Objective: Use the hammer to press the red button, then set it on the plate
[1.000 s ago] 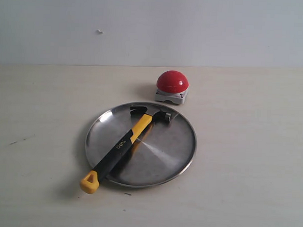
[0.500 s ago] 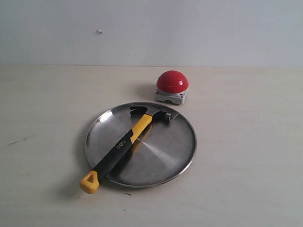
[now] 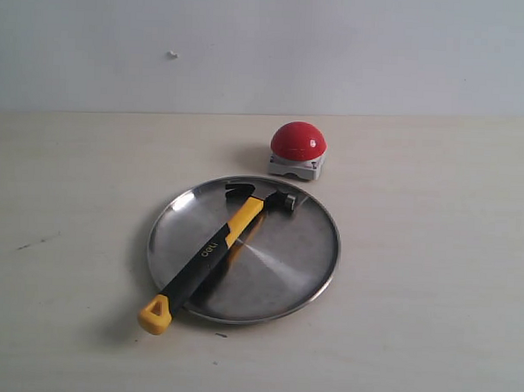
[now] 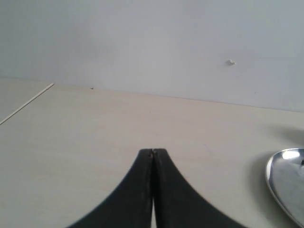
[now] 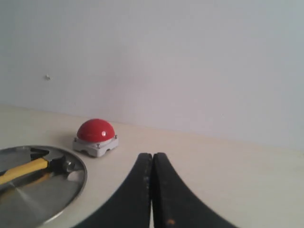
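Black-yellow hammer (image 3: 210, 253), on silver plate (image 3: 285, 274)

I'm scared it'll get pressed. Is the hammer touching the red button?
Apart. The exterior view shows the hammer lying on the plate, with rim and table between its head and the red button.

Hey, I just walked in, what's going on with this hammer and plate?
Nothing is being handled right now. The hammer lies across the plate, head inside the dish, yellow looped end sticking out past the rim. The red button sits on the table just beyond the plate. The left gripper and right gripper are both shut, empty and clear of these things.
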Motion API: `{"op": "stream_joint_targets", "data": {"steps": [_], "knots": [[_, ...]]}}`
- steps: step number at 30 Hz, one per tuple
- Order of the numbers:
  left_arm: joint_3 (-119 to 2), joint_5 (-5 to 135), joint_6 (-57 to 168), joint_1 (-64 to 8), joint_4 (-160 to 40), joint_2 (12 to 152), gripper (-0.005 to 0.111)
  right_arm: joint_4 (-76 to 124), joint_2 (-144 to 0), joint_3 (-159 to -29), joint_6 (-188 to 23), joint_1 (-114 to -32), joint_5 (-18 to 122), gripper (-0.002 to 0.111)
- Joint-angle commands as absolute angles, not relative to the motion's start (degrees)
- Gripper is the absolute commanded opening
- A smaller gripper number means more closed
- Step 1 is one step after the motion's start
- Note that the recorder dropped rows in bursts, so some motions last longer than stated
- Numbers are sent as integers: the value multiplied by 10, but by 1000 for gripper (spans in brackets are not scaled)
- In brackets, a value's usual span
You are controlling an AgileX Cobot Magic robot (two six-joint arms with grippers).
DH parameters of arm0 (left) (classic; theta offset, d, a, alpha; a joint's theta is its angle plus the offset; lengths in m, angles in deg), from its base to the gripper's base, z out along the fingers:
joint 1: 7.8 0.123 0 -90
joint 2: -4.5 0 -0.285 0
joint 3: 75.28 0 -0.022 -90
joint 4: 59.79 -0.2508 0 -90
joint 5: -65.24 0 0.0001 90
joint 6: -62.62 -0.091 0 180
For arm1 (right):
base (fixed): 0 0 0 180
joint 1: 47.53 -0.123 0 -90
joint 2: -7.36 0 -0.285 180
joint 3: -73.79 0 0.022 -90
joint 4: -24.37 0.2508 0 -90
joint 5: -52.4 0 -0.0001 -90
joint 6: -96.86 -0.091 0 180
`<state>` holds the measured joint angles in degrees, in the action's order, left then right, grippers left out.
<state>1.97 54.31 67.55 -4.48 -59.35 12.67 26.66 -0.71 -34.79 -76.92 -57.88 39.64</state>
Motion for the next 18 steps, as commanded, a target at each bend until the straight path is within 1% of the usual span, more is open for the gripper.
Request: {"op": "stream_joint_targets", "data": {"steps": [1,7,14,18], "knots": [[19,546,674,-44,-589,123,0,268,-4,-345,-754,-575,347,0],[19,546,674,-44,-589,123,0,268,-4,-343,-764,-575,333,0],[19,546,674,-44,-589,123,0,228,-4,-293,-846,-575,369,0],[19,546,674,-44,-589,123,0,228,-4,-290,-848,-567,363,0]]}}
